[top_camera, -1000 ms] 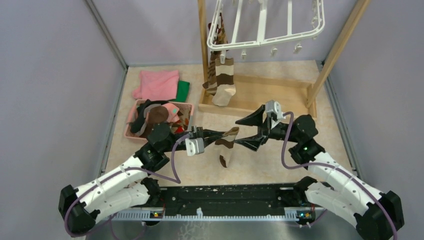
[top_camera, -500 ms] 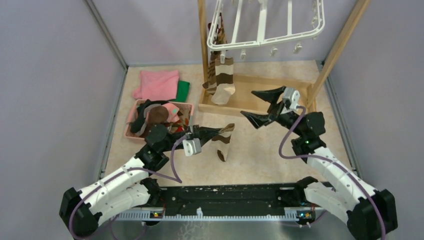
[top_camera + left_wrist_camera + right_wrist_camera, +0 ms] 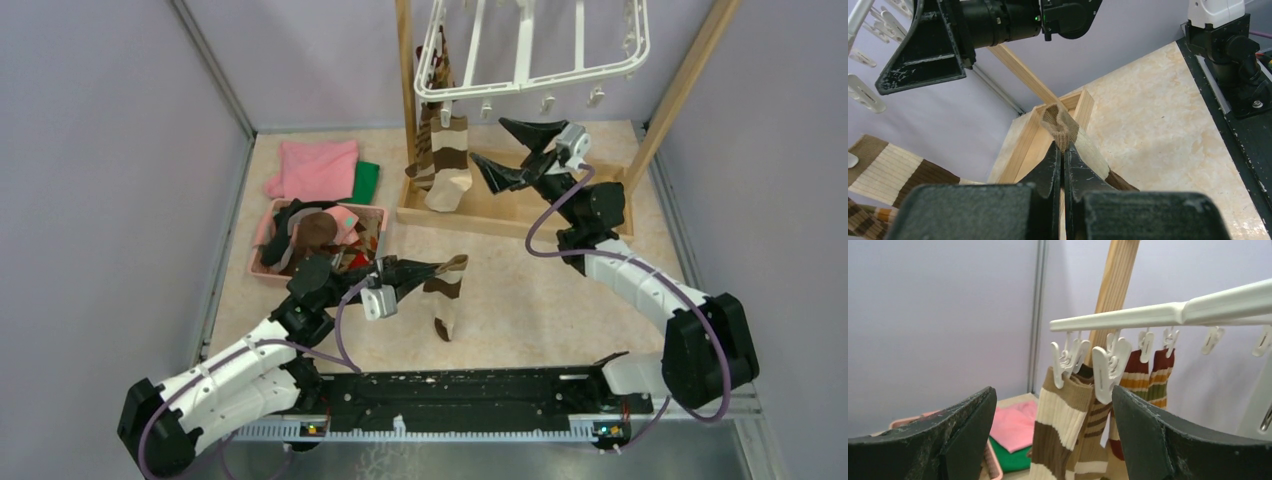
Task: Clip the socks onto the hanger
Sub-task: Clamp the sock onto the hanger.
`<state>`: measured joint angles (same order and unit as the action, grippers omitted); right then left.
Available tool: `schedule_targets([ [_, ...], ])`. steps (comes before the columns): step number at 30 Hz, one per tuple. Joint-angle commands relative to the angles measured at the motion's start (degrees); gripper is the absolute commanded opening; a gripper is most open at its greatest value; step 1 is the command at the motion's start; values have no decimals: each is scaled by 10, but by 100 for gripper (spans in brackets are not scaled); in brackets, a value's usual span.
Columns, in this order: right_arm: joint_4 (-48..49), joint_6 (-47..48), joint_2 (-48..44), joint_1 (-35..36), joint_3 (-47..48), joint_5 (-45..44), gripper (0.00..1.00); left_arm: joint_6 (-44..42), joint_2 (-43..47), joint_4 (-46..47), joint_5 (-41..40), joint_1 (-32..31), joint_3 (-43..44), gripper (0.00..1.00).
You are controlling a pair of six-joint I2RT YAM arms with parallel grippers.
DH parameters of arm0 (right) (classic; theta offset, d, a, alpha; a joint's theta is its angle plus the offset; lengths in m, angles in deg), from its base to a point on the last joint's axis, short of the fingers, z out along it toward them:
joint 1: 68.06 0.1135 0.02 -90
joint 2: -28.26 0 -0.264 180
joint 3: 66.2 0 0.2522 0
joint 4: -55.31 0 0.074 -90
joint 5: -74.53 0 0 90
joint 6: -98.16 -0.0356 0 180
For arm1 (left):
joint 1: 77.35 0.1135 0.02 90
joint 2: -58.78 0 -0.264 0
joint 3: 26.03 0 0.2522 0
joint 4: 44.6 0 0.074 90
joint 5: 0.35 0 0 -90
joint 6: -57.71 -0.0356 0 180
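Sock (image 3: 445,297) vertical, toe down, cuff in clamped left claw (image 3: 438,269); right claw (image 3: 488,142) wide, empty

Tabletop (image 3: 560,300) with basket (image 3: 368,208), pink cloth (image 3: 315,168), green cloth (image 3: 366,180), wooden frame (image 3: 450,220)

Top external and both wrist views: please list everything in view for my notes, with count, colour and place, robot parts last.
hanger: one, white, hung high inside the wooden frame
clipped socks: several, brown-and-cream and red/green/tan banded, hanging from the hanger's left end
held sock: one, brown-and-cream, dangling mid-table
wooden frame: one, light wood, far side of the table
basket: one, pink, left side, heaped with loose socks
pink cloth: one, behind the basket
green cloth: one, tucked beside the pink cloth
table: one, beige marbled
left gripper: shut on the held sock's cuff
right gripper: open, empty, raised by the clipped socks
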<state>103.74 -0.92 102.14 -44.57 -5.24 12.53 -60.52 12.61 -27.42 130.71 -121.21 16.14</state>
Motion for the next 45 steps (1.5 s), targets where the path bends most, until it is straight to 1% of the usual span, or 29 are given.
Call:
schedule_targets([
  [1, 69, 19, 39, -2, 57, -17, 84, -11, 13, 25, 14, 3, 1, 0],
  [9, 88, 25, 86, -1, 90, -59, 83, -21, 13, 14, 15, 3, 2, 0],
  [21, 102, -6, 141, -1, 142, -41, 80, -31, 12, 3, 15, 2, 6, 0],
  [28, 100, -18, 154, -1, 161, -33, 76, -32, 14, -1, 16, 2, 7, 0],
  [36, 86, -32, 162, -1, 179, -23, 69, -33, 17, -2, 19, 2, 8, 0],
  [45, 66, -39, 163, -2, 185, -15, 66, -32, 20, -2, 22, 2, 8, 0],
])
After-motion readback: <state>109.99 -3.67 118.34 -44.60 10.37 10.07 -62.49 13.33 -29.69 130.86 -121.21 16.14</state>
